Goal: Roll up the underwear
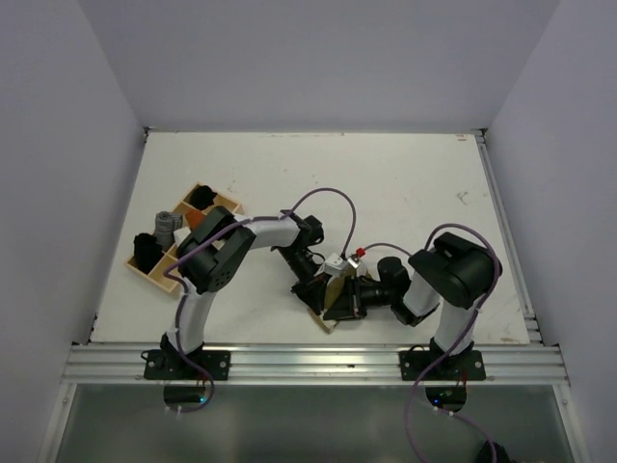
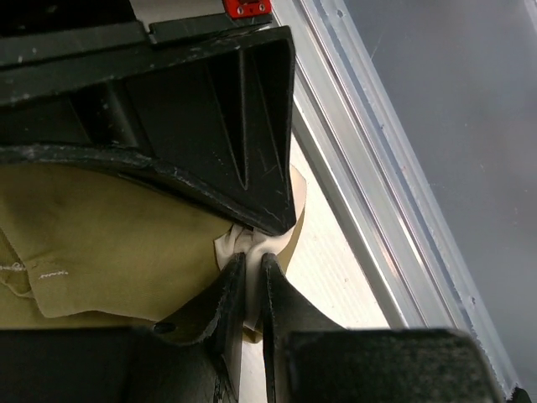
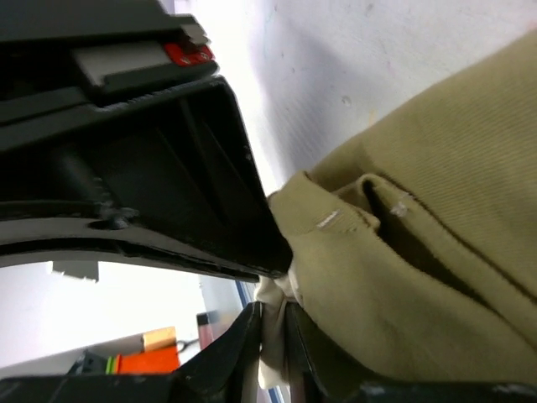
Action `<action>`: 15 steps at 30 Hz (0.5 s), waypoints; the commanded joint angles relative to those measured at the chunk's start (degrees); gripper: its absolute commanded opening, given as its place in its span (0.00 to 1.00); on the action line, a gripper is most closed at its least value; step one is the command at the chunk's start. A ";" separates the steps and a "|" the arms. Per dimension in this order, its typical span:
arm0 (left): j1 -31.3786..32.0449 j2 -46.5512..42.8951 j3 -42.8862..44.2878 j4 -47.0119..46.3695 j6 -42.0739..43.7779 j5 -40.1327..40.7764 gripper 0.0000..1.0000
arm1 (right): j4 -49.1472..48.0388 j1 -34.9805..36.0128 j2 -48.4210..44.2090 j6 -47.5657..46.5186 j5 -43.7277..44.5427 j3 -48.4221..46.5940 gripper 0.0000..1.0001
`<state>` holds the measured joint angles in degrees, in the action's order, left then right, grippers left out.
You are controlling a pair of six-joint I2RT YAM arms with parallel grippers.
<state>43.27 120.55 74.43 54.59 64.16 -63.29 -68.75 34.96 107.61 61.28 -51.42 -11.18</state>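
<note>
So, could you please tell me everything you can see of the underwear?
The underwear is a small, soft olive-khaki garment with a paler cream side and seams stitched in light thread. It sits bunched and folded near the front edge of the white table, between the two grippers. The left gripper pinches a cream fold at its edge, and the right gripper is opening to let it go.

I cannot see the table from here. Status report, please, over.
Left gripper pinches cream edge of underwear. Right gripper is opening to let it go. Grippers nose to nose, crowding each other.
</note>
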 commanded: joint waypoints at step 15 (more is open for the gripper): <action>1.47 8.99 9.49 4.12 0.53 2.47 0.04 | 78.65 0.02 -49.58 -19.44 34.00 -6.30 0.39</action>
<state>43.90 126.58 81.54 61.12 63.40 -64.75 -9.52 34.96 63.55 45.84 -27.88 -14.76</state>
